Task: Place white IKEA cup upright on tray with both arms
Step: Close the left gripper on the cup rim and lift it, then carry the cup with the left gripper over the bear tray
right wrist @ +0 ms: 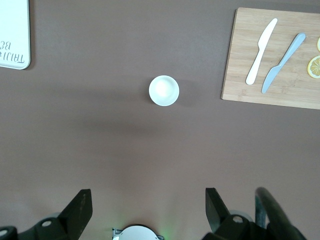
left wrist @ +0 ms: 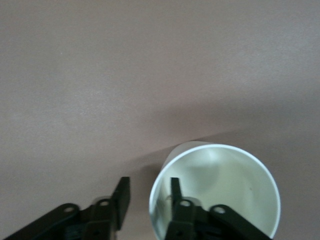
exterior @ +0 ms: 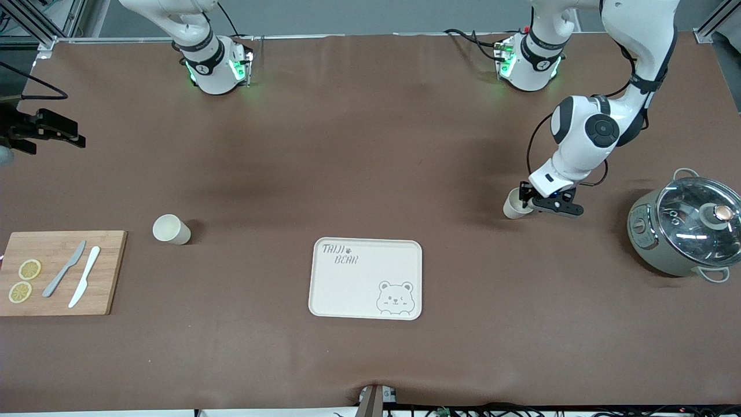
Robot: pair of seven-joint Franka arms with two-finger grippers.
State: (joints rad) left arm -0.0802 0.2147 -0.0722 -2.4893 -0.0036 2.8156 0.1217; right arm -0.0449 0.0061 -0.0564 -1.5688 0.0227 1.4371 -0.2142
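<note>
Two white cups stand upright on the brown table. One cup (exterior: 514, 204) is toward the left arm's end. My left gripper (exterior: 529, 200) is open at its rim. In the left wrist view (left wrist: 149, 180), one finger (left wrist: 175, 192) is inside the cup (left wrist: 225, 175) and the other finger (left wrist: 121, 192) is outside, clear of the wall. The second cup (exterior: 171, 229) stands toward the right arm's end. My right gripper (right wrist: 147, 192) is open and empty, high over the table, looking down on that cup (right wrist: 163, 90). The cream bear tray (exterior: 366, 278) lies bare, nearer the front camera, between the cups.
A wooden cutting board (exterior: 63, 272) with two knives and lemon slices lies at the right arm's end. A grey pot with a glass lid (exterior: 683, 226) stands at the left arm's end. My black right gripper juts in at the edge.
</note>
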